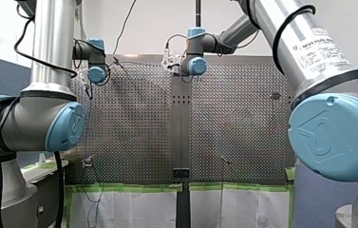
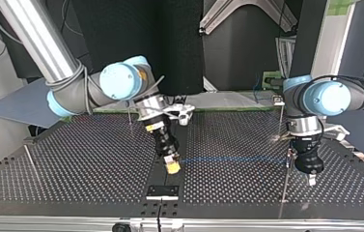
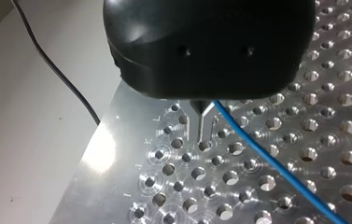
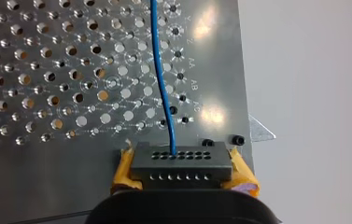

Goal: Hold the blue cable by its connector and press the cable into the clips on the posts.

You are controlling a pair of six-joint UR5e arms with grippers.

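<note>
— From the top view?
— Blue cable (image 2: pixel 232 159) runs from the right gripper (image 2: pixel 172 165) toward the left gripper (image 2: pixel 310 181).
— Right wrist view?
— Yellow pads (image 4: pixel 123 169) clamped on its connector (image 4: pixel 180 163).
— Left wrist view?
— Fingers pressed together, cable just beside them.

Cable connector (image 4: pixel 181 163) in right claw (image 4: pixel 183 169)

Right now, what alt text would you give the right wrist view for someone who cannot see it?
My right gripper, with yellow pads, is shut on a dark connector with two rows of small holes. A blue cable leaves its upper row and runs ahead over the perforated table, near its edge.
</note>
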